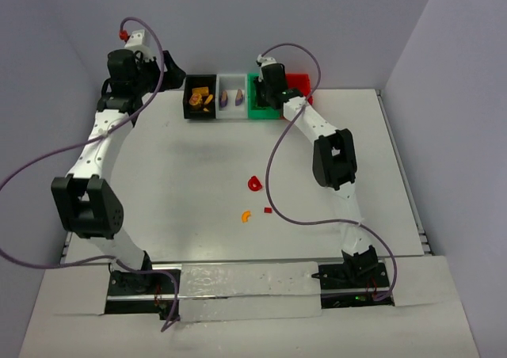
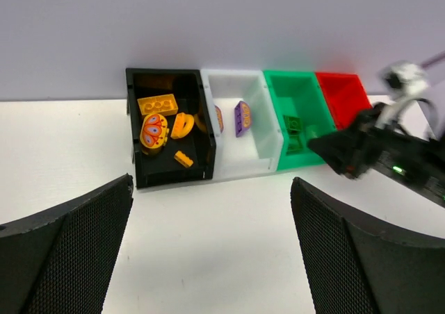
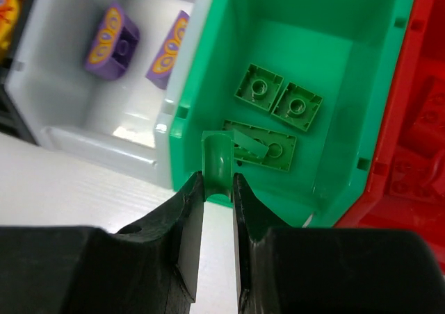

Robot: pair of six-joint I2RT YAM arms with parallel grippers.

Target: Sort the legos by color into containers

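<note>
Right gripper clamped on a green curved piece, poised inside the outline of the green bin — over its floor. If let go here, it should drop into the green bin. Narrow pinch on a rounded shape, too, so liable to twist or slip out early. Far enough in for opening now.

Left gripper off toward the left end of the row, fingers wide apart, empty.

Four bins side by side at the table's far edge: black, white, green, red. In the black bin, several orange pieces — one brick, rounded ones, a small bit. In the white, two purple bricks. In the green, two square green bricks and a flat plate. In the red bin, red shapes, hard to make out.

Loose on the table, well apart from the bins: a red curved piece, an orange curved piece, a small red bit.
</note>
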